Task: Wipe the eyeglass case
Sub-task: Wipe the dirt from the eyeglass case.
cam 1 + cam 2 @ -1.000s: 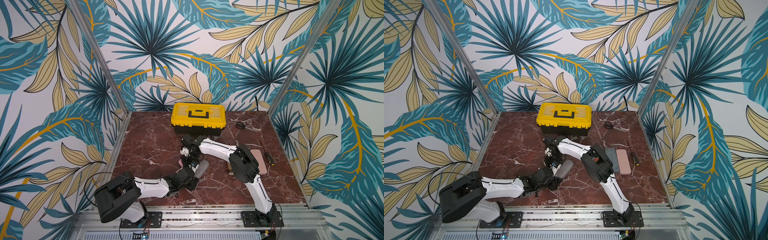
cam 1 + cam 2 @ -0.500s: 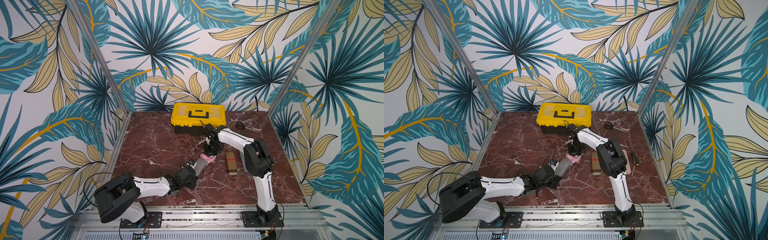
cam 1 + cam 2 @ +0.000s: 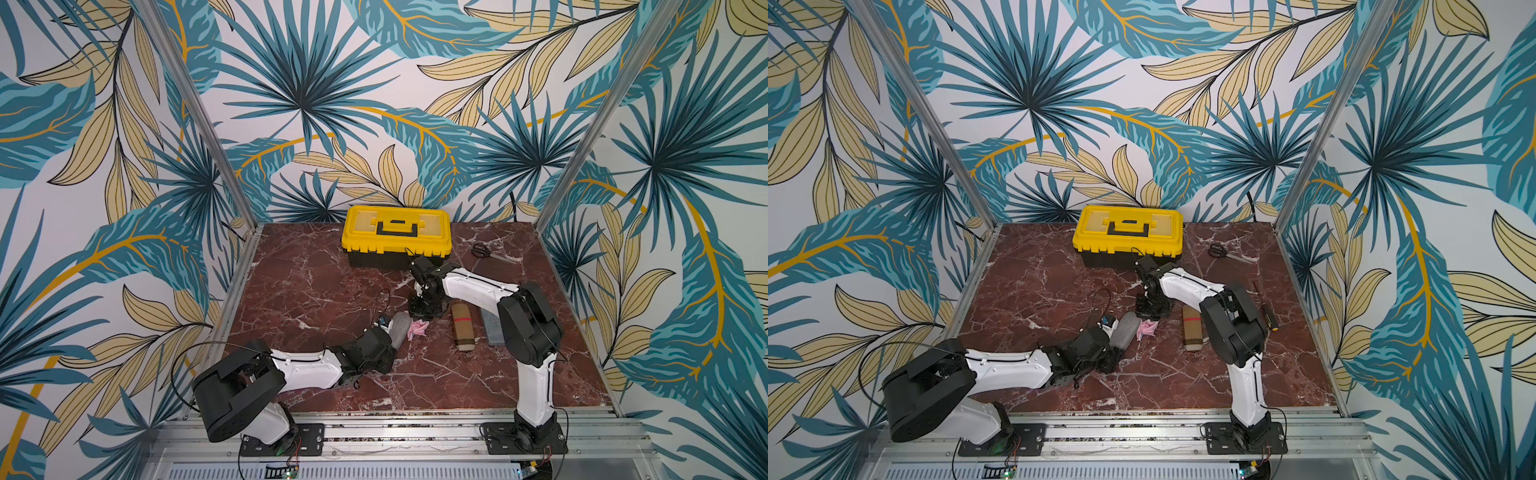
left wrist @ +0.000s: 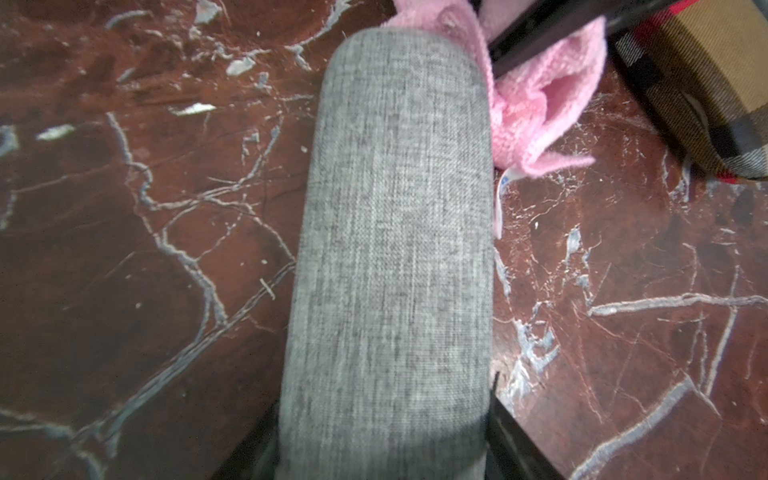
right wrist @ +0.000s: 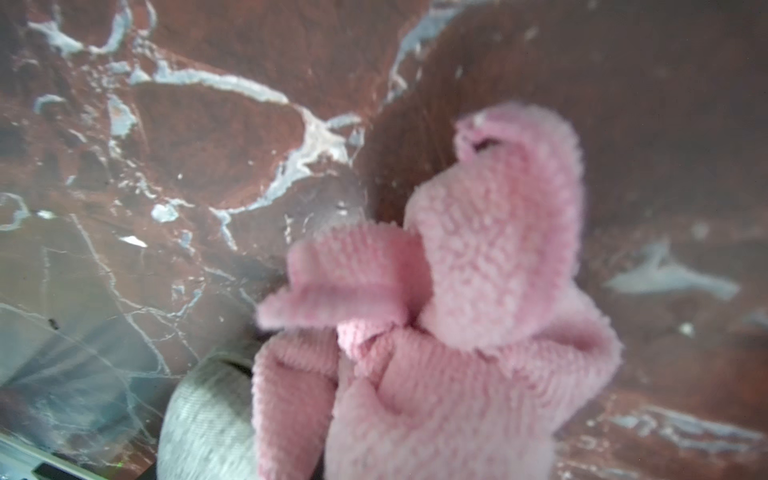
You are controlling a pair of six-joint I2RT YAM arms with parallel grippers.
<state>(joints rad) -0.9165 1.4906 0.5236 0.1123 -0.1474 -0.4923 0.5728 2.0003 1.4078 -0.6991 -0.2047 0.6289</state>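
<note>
The right gripper (image 3: 420,319), clamped on the pink cloth (image 3: 418,329), has swung off the eyeglass case (image 3: 400,328) to touch its far tip, while the left gripper (image 3: 390,345) grips its near end on the marble table (image 3: 311,270), so one pass looks done.

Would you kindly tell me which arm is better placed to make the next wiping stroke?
Right, probably: the right claw grips the fluffy pink cloth at the far end of the grey fabric eyeglass case, which the left claw holds.
</note>
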